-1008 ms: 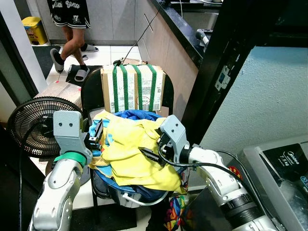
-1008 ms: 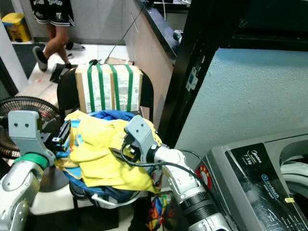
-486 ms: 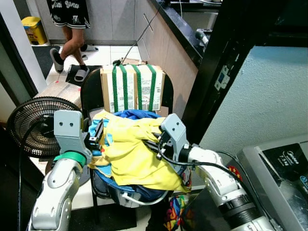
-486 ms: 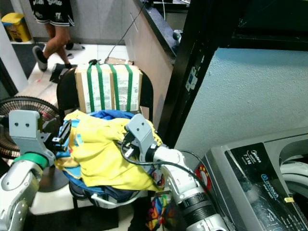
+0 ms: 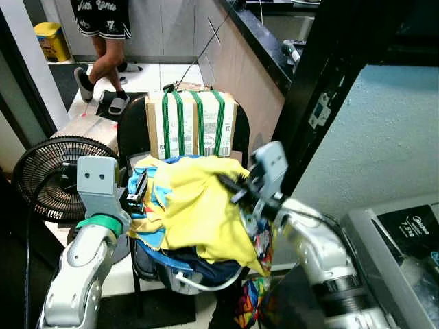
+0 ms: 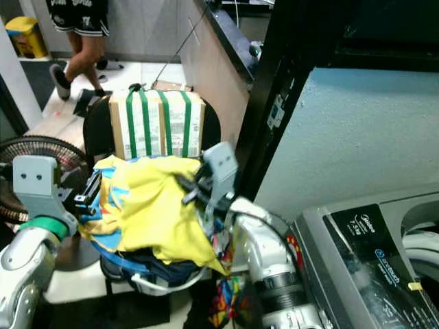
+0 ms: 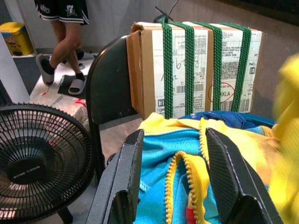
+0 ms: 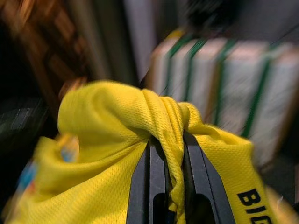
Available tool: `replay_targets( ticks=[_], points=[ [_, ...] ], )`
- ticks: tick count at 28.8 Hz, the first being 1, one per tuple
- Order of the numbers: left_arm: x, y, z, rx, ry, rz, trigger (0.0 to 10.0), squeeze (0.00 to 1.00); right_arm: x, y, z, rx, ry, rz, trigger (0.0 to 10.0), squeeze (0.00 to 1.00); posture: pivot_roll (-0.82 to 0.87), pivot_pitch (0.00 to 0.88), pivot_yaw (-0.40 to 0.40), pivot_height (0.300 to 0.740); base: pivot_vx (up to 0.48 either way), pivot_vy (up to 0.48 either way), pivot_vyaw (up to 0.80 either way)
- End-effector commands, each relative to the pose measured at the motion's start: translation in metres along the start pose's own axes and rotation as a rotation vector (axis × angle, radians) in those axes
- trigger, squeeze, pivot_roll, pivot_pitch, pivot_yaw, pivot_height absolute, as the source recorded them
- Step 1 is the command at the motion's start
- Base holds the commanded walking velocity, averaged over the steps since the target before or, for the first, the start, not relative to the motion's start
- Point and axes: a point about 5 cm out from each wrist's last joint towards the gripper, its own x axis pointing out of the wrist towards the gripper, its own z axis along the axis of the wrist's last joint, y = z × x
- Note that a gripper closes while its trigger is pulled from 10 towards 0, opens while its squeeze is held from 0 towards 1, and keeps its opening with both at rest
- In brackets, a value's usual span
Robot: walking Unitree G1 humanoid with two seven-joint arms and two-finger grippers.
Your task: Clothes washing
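A yellow shirt hangs draped over a pile of blue and yellow clothes in a basket on a black chair. My right gripper is shut on a bunched fold of that shirt at the pile's right side and holds it raised; the right wrist view shows the fabric pinched between the black fingers. My left gripper stands open at the pile's left edge, with a blue garment with yellow trim just in front of its fingers. The washing machine is at the lower right.
In front of the chair's backrest stands a cardboard box with green straps. A black floor fan is at the left. A person's legs are on the tiled floor farther back. A black door frame and a pale blue wall close off the right.
My right gripper has risen and swung to the right, lifting the yellow shirt with it. The left gripper has stayed at the pile's left edge. The person has stayed in place.
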Motion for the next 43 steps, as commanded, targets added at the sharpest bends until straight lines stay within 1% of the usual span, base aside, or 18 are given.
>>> replay_targets(
  ticks=[1, 3, 5, 8, 13, 14, 15, 16, 19, 20, 21, 24, 26, 31, 34, 35, 36, 43],
  points=[
    [0.0, -0.002, 0.0, -0.002, 0.008, -0.016, 10.0, 0.0, -0.002, -0.008, 0.012, 0.015, -0.076, -0.049, 0.0, 0.0, 0.17, 0.018, 0.01, 0.74, 0.0, 0.0, 0.0],
    [0.002, -0.002, 0.002, 0.002, 0.001, -0.022, 10.0, 0.0, -0.003, -0.03, 0.045, 0.088, -0.26, -0.204, 0.0, 0.0, 0.17, 0.014, 0.014, 0.74, 0.0, 0.0, 0.0],
    [0.003, -0.003, 0.004, 0.002, -0.004, -0.025, 10.0, 0.0, -0.007, -0.041, 0.061, 0.12, -0.344, -0.274, 0.0, 0.0, 0.17, 0.014, 0.014, 0.74, 0.0, 0.0, 0.0],
    [0.004, -0.003, 0.005, 0.004, -0.008, -0.031, 10.0, 0.0, -0.009, -0.044, 0.063, 0.115, -0.345, -0.282, 0.0, 0.0, 0.17, 0.014, 0.014, 0.74, 0.0, 0.0, 0.0],
    [0.004, -0.005, 0.005, 0.008, -0.009, -0.041, 10.0, 0.0, -0.01, -0.039, 0.055, 0.126, -0.316, -0.257, 0.0, 0.0, 0.16, 0.011, 0.016, 0.74, 0.0, 0.0, 0.0],
    [0.004, -0.006, 0.005, 0.011, -0.008, -0.047, 10.0, 0.0, -0.01, -0.037, 0.052, 0.132, -0.302, -0.247, 0.4, 0.0, 0.16, 0.011, 0.016, 0.74, 0.0, 0.0, 0.0],
    [0.004, -0.006, 0.005, 0.011, -0.008, -0.047, 10.0, 0.0, -0.01, -0.037, 0.052, 0.132, -0.302, -0.247, 0.4, 0.0, 0.16, 0.011, 0.016, 0.74, 0.0, 0.0, 0.0],
    [0.004, -0.007, 0.005, 0.014, -0.007, -0.055, 10.0, 0.0, -0.01, -0.035, 0.049, 0.129, -0.294, -0.241, 10.0, 0.0, 0.16, 0.011, 0.016, 0.74, 0.0, 0.0, 0.0],
    [0.004, -0.008, 0.005, 0.019, -0.007, -0.065, 10.0, 0.0, -0.01, -0.033, 0.046, 0.134, -0.286, -0.23, 10.0, 0.0, 0.16, 0.011, 0.016, 0.74, 0.0, 0.0, 0.0],
    [0.004, -0.01, 0.005, 0.021, -0.007, -0.078, 10.0, 0.0, -0.009, -0.028, 0.043, 0.15, -0.281, -0.177, 10.0, 0.0, 0.16, 0.011, 0.019, 0.74, 0.0, 0.0, 0.0],
    [0.004, -0.01, 0.005, 0.021, -0.007, -0.078, 10.0, 0.0, -0.009, -0.028, 0.043, 0.15, -0.281, -0.177, 10.0, 0.0, 0.16, 0.011, 0.019, 0.74, 0.0, 0.0, 0.0],
    [0.004, -0.014, 0.006, 0.025, -0.008, -0.116, 10.0, 0.0, -0.013, 0.003, 0.035, 0.234, -0.233, 0.142, 10.0, 0.0, 0.16, 0.011, 0.021, 0.74, 0.0, 0.0, 0.0],
    [0.003, -0.015, 0.006, 0.027, -0.008, -0.125, 10.0, 0.0, -0.016, 0.019, 0.031, 0.258, -0.205, 0.26, 10.0, 0.0, 0.16, 0.012, 0.02, 0.74, 0.0, 0.0, 0.0],
    [0.004, -0.016, 0.006, 0.029, -0.008, -0.126, 10.0, 0.0, -0.015, 0.021, 0.028, 0.244, -0.194, 0.249, 10.0, 0.0, 0.16, 0.012, 0.02, 0.74, 0.0, 0.0, -0.33],
    [0.003, -0.015, 0.006, 0.033, -0.007, -0.129, 10.0, 0.0, -0.008, 0.009, 0.028, 0.234, -0.216, 0.104, 10.0, 0.0, 0.17, 0.012, 0.021, 0.74, 0.0, 0.0, -0.8],
    [0.003, -0.015, 0.006, 0.033, -0.007, -0.129, 10.0, 0.0, -0.008, 0.009, 0.028, 0.234, -0.216, 0.104, 10.0, 0.0, 0.17, 0.012, 0.021, 0.74, 0.0, 0.0, -0.8],
    [0.003, -0.015, 0.006, 0.035, -0.005, -0.13, 10.0, 0.0, -0.007, 0.002, 0.031, 0.236, -0.236, 0.049, 10.0, 0.0, 0.17, 0.011, 0.021, 0.74, 0.0, 0.0, -0.8],
    [0.003, -0.015, 0.005, 0.038, -0.003, -0.135, 10.0, 0.0, -0.012, 0.0, 0.035, 0.246, -0.242, 0.066, 10.0, 0.0, 0.17, 0.009, 0.024, 0.74, 0.0, 0.0, -0.8]
  ],
)
